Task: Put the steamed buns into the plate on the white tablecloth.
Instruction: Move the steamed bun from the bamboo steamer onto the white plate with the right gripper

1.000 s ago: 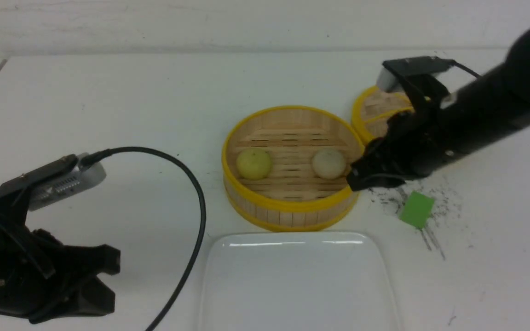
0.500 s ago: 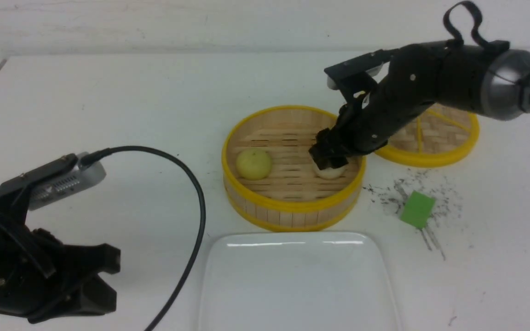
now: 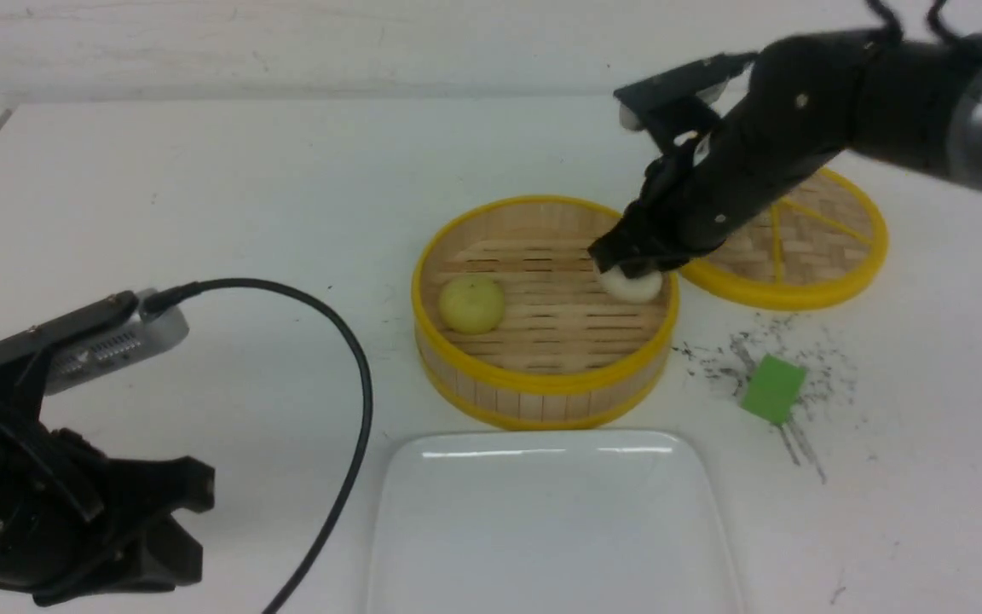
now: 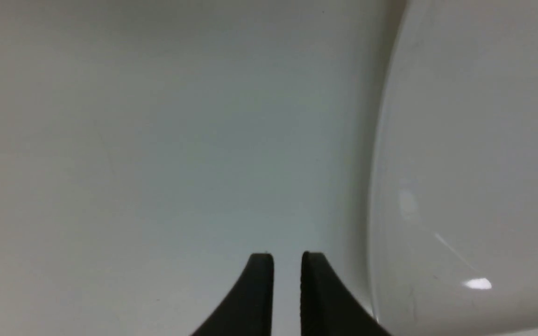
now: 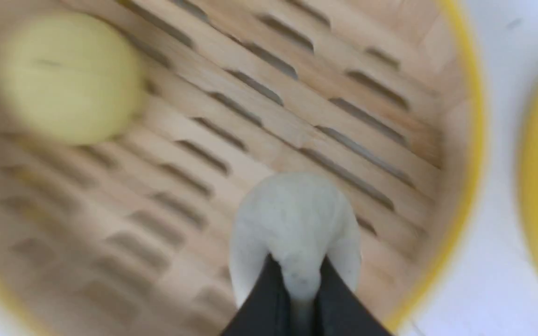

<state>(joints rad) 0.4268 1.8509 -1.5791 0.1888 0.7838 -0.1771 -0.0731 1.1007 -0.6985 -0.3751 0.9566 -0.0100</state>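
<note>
Well, nearest me lies the plate [image 3: 555,533], with my left hand [image 4: 287,259] at its 9 o'clock, fingers apart. Beyond the plate, the green cube [image 3: 773,389] sits at the steamer's [image 3: 542,381] 4 o'clock. Inside the steamer, the yellow bun [image 3: 471,304] rests at 9 o'clock; my right hand [image 5: 299,275] is clamped on the pale bun [image 5: 297,210] at 3.

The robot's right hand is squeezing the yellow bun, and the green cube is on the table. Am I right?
Not quite: the right gripper is squeezing the off-white bun, as the right wrist view shows. The green cube is on the table.
</note>
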